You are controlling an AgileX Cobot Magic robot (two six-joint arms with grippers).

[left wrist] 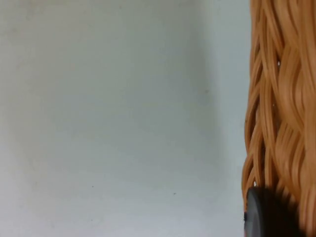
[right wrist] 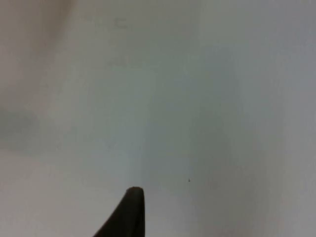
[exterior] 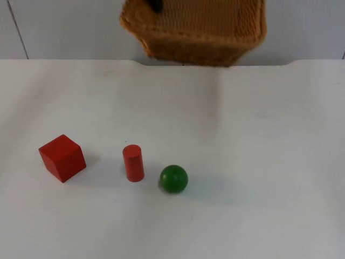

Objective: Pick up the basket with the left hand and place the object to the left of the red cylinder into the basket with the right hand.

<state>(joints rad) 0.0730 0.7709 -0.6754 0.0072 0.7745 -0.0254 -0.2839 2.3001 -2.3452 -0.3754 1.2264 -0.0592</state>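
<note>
The white table (exterior: pixel 259 162) carries the pieces. The woven basket (exterior: pixel 197 29) hangs lifted at the far edge, the left hand (left wrist: pixel 269 217) grasping its wall. The red cube (exterior: pixel 62 157) (target) sits near-left, just left of the red cylinder (exterior: pixel 133 163); green ball (exterior: pixel 173 178) right. The right hand (right wrist: pixel 129 212) hovers over bare table; grip unclear.

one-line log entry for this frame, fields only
basket: lifted, held by left gripper | red cube: on table, left of red cylinder | green ball: right of cylinder | right gripper: above bare table
</note>
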